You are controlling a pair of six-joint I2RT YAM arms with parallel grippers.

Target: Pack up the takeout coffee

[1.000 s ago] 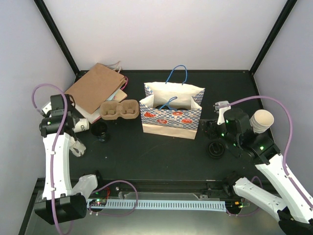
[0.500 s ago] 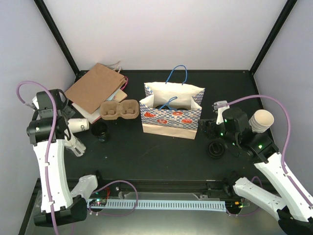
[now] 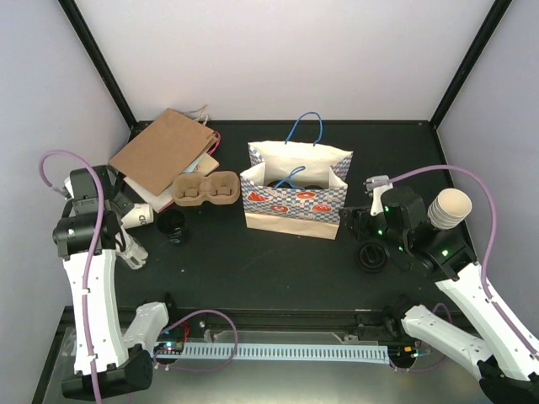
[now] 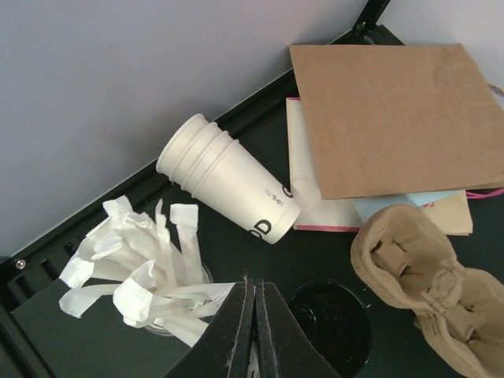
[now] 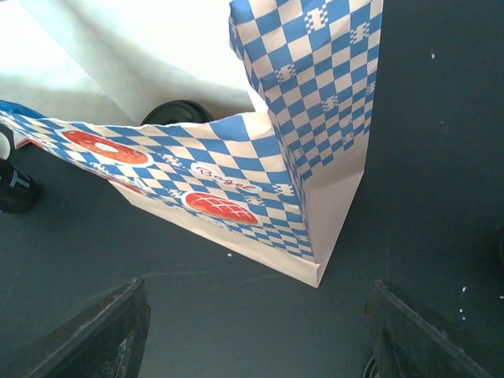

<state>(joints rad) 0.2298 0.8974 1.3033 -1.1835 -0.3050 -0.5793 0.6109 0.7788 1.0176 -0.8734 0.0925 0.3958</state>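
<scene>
takeout coffee (image 3: 172, 222) inside checked bag (image 3: 295, 202), two cups | light, crushable, slick-lidded: grip paper wall under lid | left gripper (image 4: 253, 295) pinched together, empty | right gripper (image 5: 256, 319) spread, empty

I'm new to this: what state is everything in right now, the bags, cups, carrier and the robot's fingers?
Checked bag: upright, open, two black-lidded cups inside.
Brown bag: lying flat.
Cup carrier: empty.
Left cup stack: on its side.
Right cup stack: upright, no lid.
Open black cup beside carrier: upright, outside the bag.
Black disc by right arm: outside the bag.
Left fingers: shut.
Right fingers: open, empty.
</scene>
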